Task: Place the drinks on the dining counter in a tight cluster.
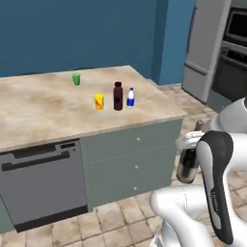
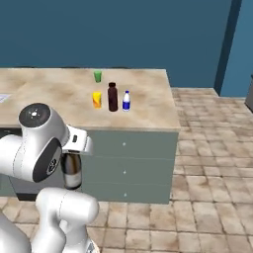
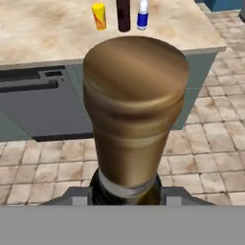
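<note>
The gripper (image 1: 189,155) is closed on a dark bottle (image 1: 187,166), pinching it near the neck. The bottle hangs upright in front of the dining counter (image 1: 48,108), above the level of its top and clear of the cabinet fronts, over the tiled floor (image 2: 207,148). In the hand view the bottle's brown-gold foil top (image 3: 135,95) points up past the fingers, toward the camera.

Labels: the white bottle (image 1: 130,98) carries a blue label; no writing on it can be read. The maroon bottle (image 1: 117,96) and the held bottle show no legible text.

Positions relative to the maroon bottle:
- The white bottle stands just beside it, toward the counter's free end, with a small gap between the two.
- A yellow cup (image 1: 99,102) stands near it on the opposite side, with a small gap.
- A green cup (image 1: 76,79) stands well apart, closer to the blue wall (image 1: 72,34).

Edges and room: the maroon bottle stands back from the counter's front edge, leaving bare marble between it and that edge. Bare marble also lies between the white bottle and the counter's end. A dishwasher (image 1: 41,185) sits in the counter front, to the side of the drawers.
</note>
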